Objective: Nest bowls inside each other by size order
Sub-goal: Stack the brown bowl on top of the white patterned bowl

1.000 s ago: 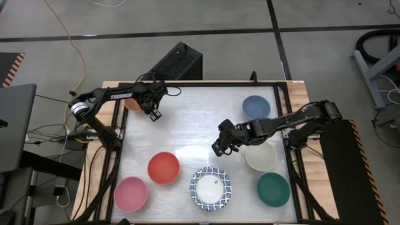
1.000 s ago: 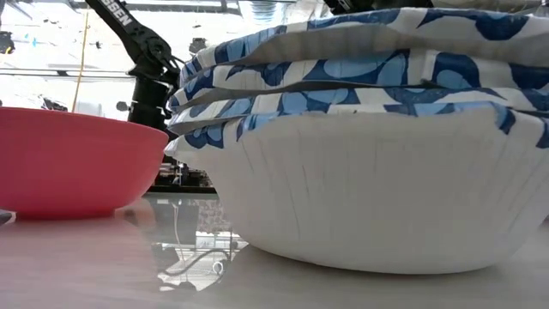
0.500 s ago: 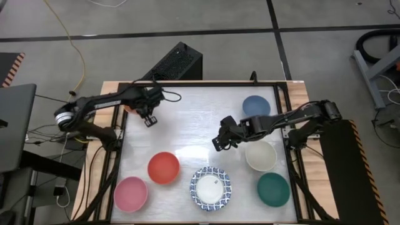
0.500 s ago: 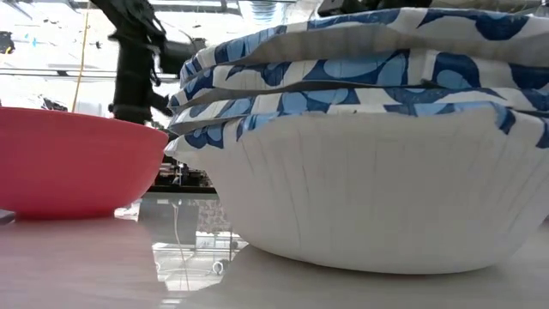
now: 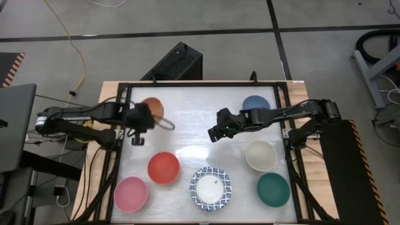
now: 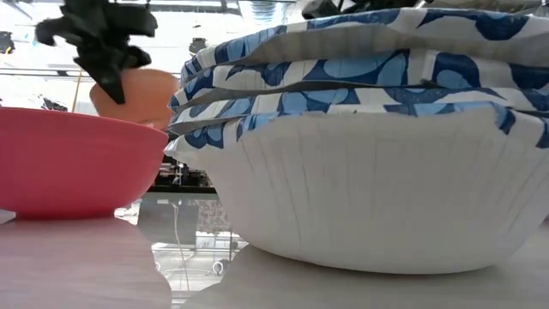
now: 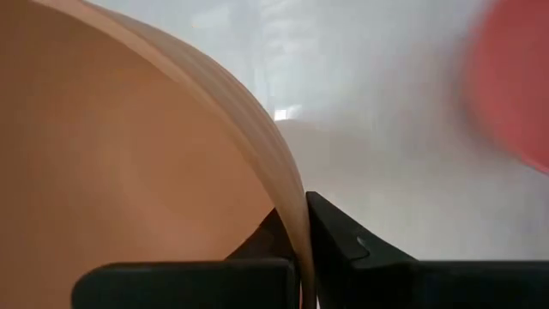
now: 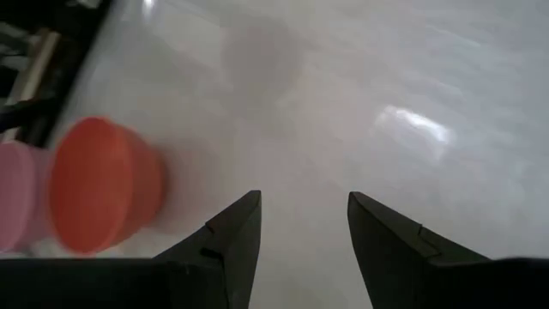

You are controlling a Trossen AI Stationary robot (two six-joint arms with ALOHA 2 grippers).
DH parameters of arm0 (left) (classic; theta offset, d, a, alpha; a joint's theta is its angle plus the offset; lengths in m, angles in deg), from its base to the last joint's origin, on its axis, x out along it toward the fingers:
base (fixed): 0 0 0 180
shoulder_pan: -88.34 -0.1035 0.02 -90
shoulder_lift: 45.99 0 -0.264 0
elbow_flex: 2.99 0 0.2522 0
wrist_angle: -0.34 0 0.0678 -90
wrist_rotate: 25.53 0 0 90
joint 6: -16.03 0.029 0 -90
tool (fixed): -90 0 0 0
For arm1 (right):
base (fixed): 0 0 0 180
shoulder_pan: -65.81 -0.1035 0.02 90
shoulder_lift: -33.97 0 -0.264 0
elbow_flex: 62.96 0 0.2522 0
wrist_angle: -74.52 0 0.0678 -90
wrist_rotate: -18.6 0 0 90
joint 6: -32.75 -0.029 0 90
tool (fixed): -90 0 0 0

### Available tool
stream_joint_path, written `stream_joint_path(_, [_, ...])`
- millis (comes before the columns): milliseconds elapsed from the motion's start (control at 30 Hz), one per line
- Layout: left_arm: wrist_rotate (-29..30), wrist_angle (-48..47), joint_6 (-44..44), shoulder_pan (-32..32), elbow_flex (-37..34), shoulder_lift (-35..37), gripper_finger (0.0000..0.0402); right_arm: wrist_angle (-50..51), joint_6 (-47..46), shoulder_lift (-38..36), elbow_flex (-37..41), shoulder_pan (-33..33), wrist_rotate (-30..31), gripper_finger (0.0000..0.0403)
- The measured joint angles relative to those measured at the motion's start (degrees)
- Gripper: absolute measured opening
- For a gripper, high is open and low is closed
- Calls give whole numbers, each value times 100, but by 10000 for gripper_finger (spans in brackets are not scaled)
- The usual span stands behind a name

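High view, looking straight down: the white bench [image 5: 187, 125] fills the middle of the frame, its bowls strung along the lower edge and right side. Largest is the stacked blue-rimmed white bowls [image 5: 210, 187] at lower centre; the red bowl [image 5: 164, 167] lies just to their left, the pink bowl [image 5: 130, 194] at lower left. At left centre the left claw [image 5: 139, 119] is clamped on the rim of the orange bowl [image 5: 153, 107], lifted and tilted. The red bowl lies below and slightly right of it, likely the nearer place to nest. The right claw [image 5: 215, 133] hovers over bare bench at centre, fingers apart, holding nothing.
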Motion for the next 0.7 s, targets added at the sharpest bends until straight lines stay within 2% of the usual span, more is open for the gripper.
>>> stream_joint_path(100, [78, 106, 491, 643, 0, -38, 0, -121, 13, 0, 0, 91, -212, 195])
stream_joint_path(333, [1446, 364, 1537, 1876, 0, -686, 0, -550, -76, 2, 0, 195, -376, 195])
stream_joint_path(533, [1610, 378, 2484, 2388, 155, -1489, 0, -743, -47, 4, -119, 300, -223, 195])
stream_joint_path(700, [2393, 110, 3314, 2484, 534, -2212, 0, -680, 105, 7, -432, 400, 56, 195])
